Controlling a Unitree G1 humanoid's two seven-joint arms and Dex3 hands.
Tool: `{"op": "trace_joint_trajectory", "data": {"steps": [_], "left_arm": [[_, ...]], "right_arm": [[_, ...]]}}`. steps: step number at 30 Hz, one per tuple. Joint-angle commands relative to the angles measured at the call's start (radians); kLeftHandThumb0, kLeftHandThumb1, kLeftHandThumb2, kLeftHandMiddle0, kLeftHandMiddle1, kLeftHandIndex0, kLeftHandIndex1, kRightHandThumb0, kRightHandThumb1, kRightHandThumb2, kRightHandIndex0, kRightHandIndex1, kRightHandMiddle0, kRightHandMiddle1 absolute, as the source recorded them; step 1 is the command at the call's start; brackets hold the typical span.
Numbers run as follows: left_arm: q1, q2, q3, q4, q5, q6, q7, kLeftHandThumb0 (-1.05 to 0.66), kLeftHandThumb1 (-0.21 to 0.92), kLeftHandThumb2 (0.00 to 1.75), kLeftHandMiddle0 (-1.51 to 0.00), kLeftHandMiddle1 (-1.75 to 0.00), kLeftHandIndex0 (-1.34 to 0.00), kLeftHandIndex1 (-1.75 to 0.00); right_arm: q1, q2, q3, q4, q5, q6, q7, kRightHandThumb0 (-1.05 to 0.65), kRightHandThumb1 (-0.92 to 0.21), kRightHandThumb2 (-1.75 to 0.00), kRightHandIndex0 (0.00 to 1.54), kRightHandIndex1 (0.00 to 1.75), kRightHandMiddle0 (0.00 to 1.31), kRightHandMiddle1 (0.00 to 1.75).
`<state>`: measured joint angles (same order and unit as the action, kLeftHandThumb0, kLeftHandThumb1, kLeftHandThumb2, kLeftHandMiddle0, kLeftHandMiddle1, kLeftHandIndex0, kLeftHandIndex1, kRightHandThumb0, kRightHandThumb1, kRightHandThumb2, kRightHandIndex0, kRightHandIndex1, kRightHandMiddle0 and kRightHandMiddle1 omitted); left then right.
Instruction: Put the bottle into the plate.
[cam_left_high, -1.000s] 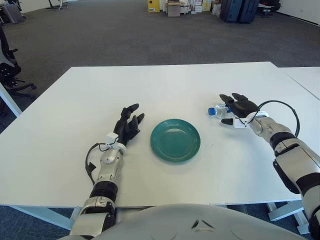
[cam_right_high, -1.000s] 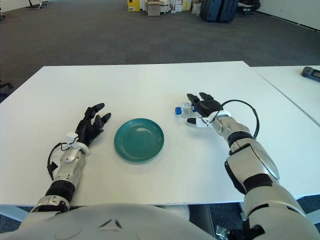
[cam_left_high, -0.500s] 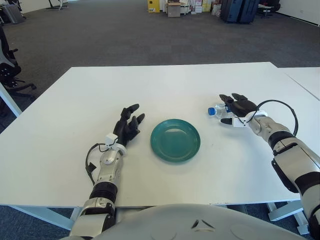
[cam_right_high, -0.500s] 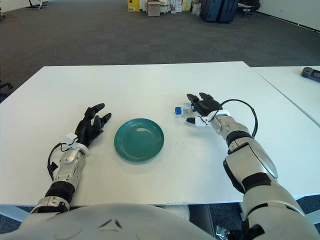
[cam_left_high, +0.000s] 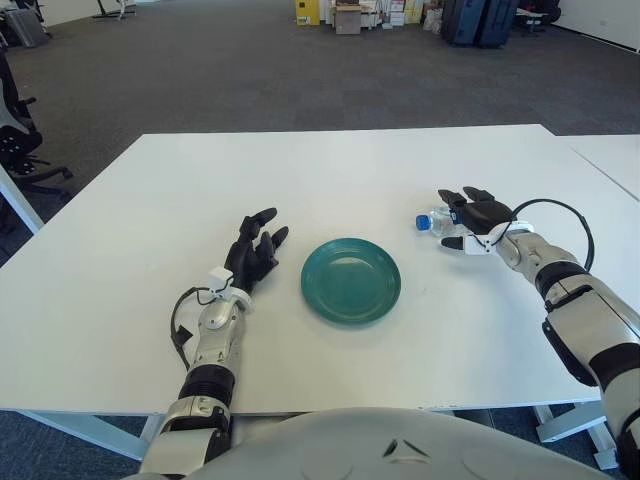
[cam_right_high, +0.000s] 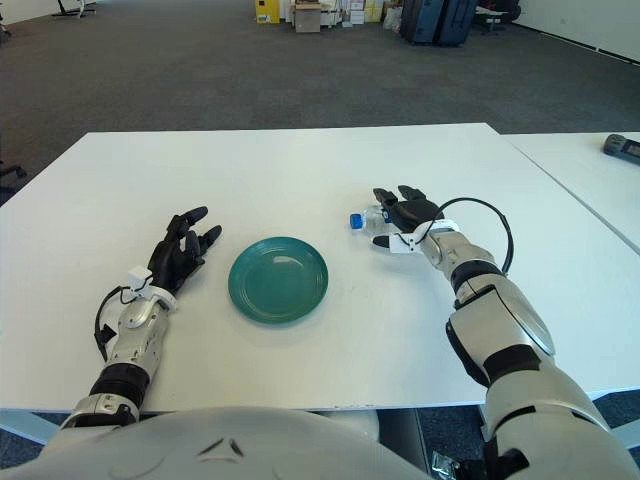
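1. Counter (cam_left_high: 330, 170): white, carrying everything; a second white counter edge shows at 3 o'clock.
2. Plate (cam_left_high: 351, 280): green, empty, centre of the counter. Left hand (cam_left_high: 256, 252) shows just at its 9 o'clock, fingers spread, holding nothing.
3. Right hand (cam_left_high: 470, 222): at 2 o'clock from the plate, fingers draped over the bottle; the grip is still open.
4. Bottle (cam_right_high: 366, 220): small, clear, blue cap pointing toward 9 o'clock, lying under the right hand, well apart from the plate.
5. Step judged: grasping. Next calls for a firm close, lift, carry toward 8 o'clock onto the plate.
6. Versus earlier frames: the right hand has barely shifted; bottle and plate unmoved.
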<state>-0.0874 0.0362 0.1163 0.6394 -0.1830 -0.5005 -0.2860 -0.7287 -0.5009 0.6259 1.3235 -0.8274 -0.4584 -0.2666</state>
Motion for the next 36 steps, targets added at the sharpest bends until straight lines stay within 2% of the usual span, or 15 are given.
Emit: {"op": "trace_joint_trajectory", "data": {"steps": [1, 7, 9, 10, 11, 12, 14, 15, 17, 19, 21, 24, 30, 36], "left_arm": [[0.007, 0.001, 0.007, 0.001, -0.010, 0.005, -0.012, -0.82, 0.92, 0.94, -0.69, -0.06, -0.17, -1.05], [0.010, -0.003, 0.013, -0.002, -0.022, -0.004, -0.023, -0.82, 0.92, 0.95, -0.70, -0.07, -0.19, -1.07], [0.011, -0.004, 0.014, -0.004, -0.024, -0.005, -0.024, -0.83, 0.92, 0.95, -0.71, -0.08, -0.20, -1.08], [0.012, -0.004, 0.015, -0.005, -0.025, -0.005, -0.026, -0.83, 0.92, 0.95, -0.71, -0.08, -0.20, -1.08], [0.012, -0.005, 0.016, -0.006, -0.026, -0.005, -0.027, -0.84, 0.92, 0.95, -0.72, -0.08, -0.20, -1.08], [0.013, -0.005, 0.017, -0.007, -0.027, -0.004, -0.028, -0.84, 0.92, 0.95, -0.72, -0.08, -0.20, -1.08], [0.013, -0.007, 0.019, -0.010, -0.030, -0.003, -0.030, -0.84, 0.92, 0.95, -0.73, -0.09, -0.19, -1.08], [0.014, -0.009, 0.021, -0.013, -0.033, 0.000, -0.031, -0.85, 0.92, 0.95, -0.73, -0.09, -0.19, -1.08], [0.015, -0.012, 0.025, -0.017, -0.041, 0.003, -0.032, -0.84, 0.92, 0.95, -0.73, -0.09, -0.19, -1.08], [0.015, -0.015, 0.028, -0.019, -0.047, 0.004, -0.034, -0.83, 0.92, 0.95, -0.73, -0.09, -0.19, -1.08], [0.016, -0.017, 0.030, -0.023, -0.053, 0.005, -0.036, -0.83, 0.92, 0.95, -0.73, -0.10, -0.20, -1.09], [0.019, -0.019, 0.033, -0.032, -0.061, 0.007, -0.039, -0.83, 0.92, 0.94, -0.72, -0.10, -0.19, -1.08], [0.023, -0.024, 0.041, -0.046, -0.076, 0.009, -0.049, -0.83, 0.92, 0.93, -0.73, -0.11, -0.20, -1.08], [0.026, -0.041, 0.055, -0.062, -0.113, 0.018, -0.062, -0.85, 0.92, 0.93, -0.74, -0.12, -0.23, -1.11]], "right_arm": [[0.038, 0.018, 0.042, 0.025, -0.034, 0.003, 0.036, -0.97, -0.92, -0.56, 0.19, 0.02, 0.00, 0.36], [0.027, 0.005, 0.072, 0.026, -0.048, -0.001, 0.049, -0.89, -0.92, -0.34, 0.35, 0.07, 0.00, 0.54], [0.025, 0.003, 0.078, 0.026, -0.048, -0.005, 0.049, -0.83, -0.92, -0.22, 0.33, 0.37, 0.00, 0.72], [0.023, 0.002, 0.082, 0.026, -0.049, -0.006, 0.049, -0.82, -0.92, -0.21, 0.31, 0.44, 0.00, 0.75], [0.022, 0.002, 0.085, 0.026, -0.049, -0.007, 0.050, -0.77, -0.90, -0.17, 0.28, 0.70, 0.00, 0.91], [0.020, 0.002, 0.089, 0.026, -0.050, -0.007, 0.050, -0.73, -0.88, -0.16, 0.26, 0.89, 0.00, 1.02], [0.017, 0.002, 0.097, 0.026, -0.051, -0.005, 0.051, -0.67, -0.83, -0.17, 0.27, 1.14, 0.00, 1.18], [0.013, 0.003, 0.099, 0.027, -0.050, 0.000, 0.058, -0.64, -0.79, -0.21, 0.31, 1.22, 0.00, 1.26], [0.009, 0.007, 0.097, 0.026, -0.042, 0.010, 0.069, -0.10, -0.59, -0.62, 0.51, 1.37, 0.00, 1.53], [0.009, 0.010, 0.092, 0.026, -0.032, 0.015, 0.076, 0.17, -0.47, -0.88, 0.59, 1.48, 0.00, 1.63], [0.009, 0.011, 0.089, 0.023, -0.028, 0.017, 0.073, 0.34, -0.37, -1.11, 0.62, 1.60, 0.07, 1.70], [0.011, 0.011, 0.087, 0.019, -0.026, 0.019, 0.063, 0.43, -0.32, -1.26, 0.62, 1.70, 0.21, 1.73], [0.011, 0.006, 0.099, 0.014, -0.039, 0.009, 0.020, 0.47, -0.28, -1.34, 0.63, 1.74, 0.55, 1.74], [0.013, -0.001, 0.103, 0.008, -0.039, -0.015, -0.012, 0.48, -0.26, -1.38, 0.65, 1.75, 0.73, 1.75]]}}
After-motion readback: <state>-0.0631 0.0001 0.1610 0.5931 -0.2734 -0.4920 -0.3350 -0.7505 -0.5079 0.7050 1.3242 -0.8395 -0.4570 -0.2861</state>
